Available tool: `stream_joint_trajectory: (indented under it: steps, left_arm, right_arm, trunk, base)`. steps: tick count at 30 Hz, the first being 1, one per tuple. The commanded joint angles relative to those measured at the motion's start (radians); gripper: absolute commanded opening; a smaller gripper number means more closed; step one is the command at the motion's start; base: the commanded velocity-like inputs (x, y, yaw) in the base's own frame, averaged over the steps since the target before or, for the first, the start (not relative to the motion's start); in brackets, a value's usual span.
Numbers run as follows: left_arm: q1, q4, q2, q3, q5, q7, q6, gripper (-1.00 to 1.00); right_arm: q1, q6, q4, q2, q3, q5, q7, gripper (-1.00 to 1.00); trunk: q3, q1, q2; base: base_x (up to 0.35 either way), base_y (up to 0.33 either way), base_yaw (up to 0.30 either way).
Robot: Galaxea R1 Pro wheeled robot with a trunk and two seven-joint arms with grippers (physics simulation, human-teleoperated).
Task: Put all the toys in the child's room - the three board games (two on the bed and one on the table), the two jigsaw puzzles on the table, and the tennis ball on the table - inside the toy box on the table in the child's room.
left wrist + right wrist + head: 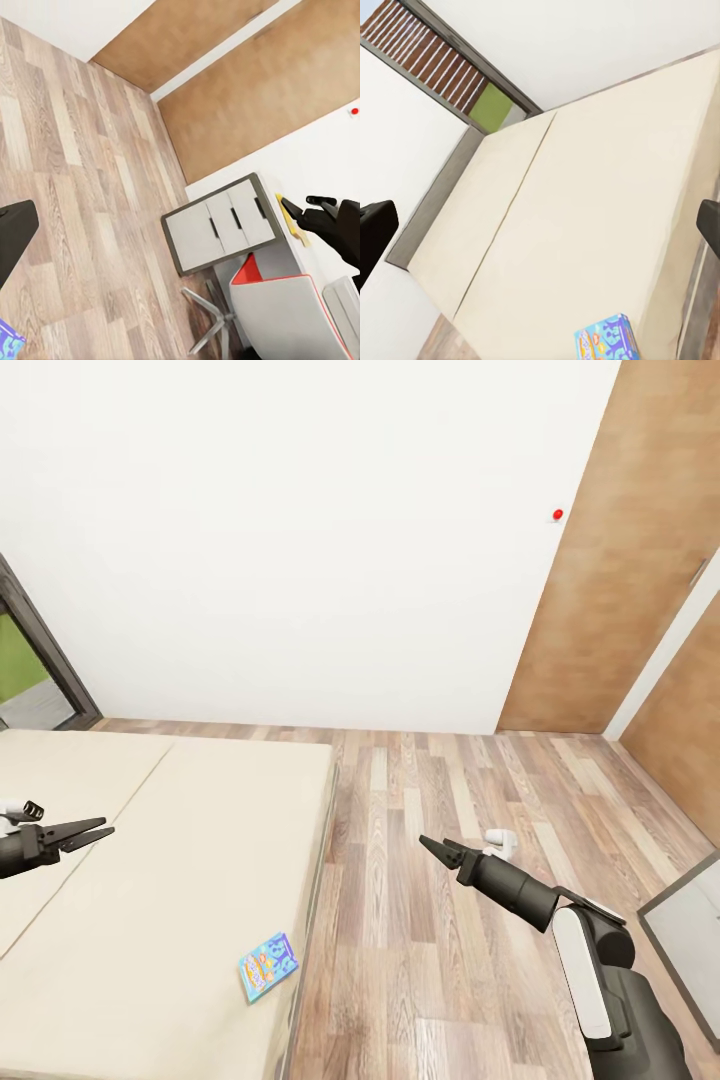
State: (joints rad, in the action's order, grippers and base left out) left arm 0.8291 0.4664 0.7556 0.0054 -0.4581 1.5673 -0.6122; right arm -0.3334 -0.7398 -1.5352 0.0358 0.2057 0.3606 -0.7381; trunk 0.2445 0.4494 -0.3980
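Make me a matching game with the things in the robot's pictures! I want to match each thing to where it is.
Things:
1. blue board game
2. red dot
3. left gripper
4. right gripper

Places:
A. over the wood floor
B. on the white wall, near the wooden door
C. lying flat by the edge of the bed
D. over the cream bed cover

Pairs: 1-C, 2-B, 3-D, 4-A

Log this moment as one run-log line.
stage: at bed, no grasp | blue board game flat near bed edge | left gripper over bed, empty | right gripper over floor, empty
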Motion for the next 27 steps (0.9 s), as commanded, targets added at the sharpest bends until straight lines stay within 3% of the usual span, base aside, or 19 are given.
stream_joint_trajectory:
  steps: [1,20,27]
  left_arm:
    - [0.001,0.000,0.000,-0.001,-0.001,0.004,-0.011,1.00]
    - [0.001,0.000,-0.001,-0.001,-0.001,0.004,-0.011,1.00]
    - [0.001,0.000,-0.001,-0.001,-0.001,0.004,-0.011,1.00]
  right_arm:
    - [-0.001,-0.006,0.000,0.001,0.002,0.002,-0.002,1.00]
    - [-0.001,-0.006,0.000,0.001,0.003,0.003,-0.004,1.00]
    - [-0.001,-0.007,0.000,0.001,0.003,0.004,-0.006,1.00]
  trunk:
    - [0.002,0.001,-0.002]
    - [-0.020,0.001,-0.002]
    - [-0.022,0.001,-0.002]
  base:
    - [0.000,0.000,0.083]
    - [0.000,0.000,0.175]
    - [0.000,-0.055,0.039]
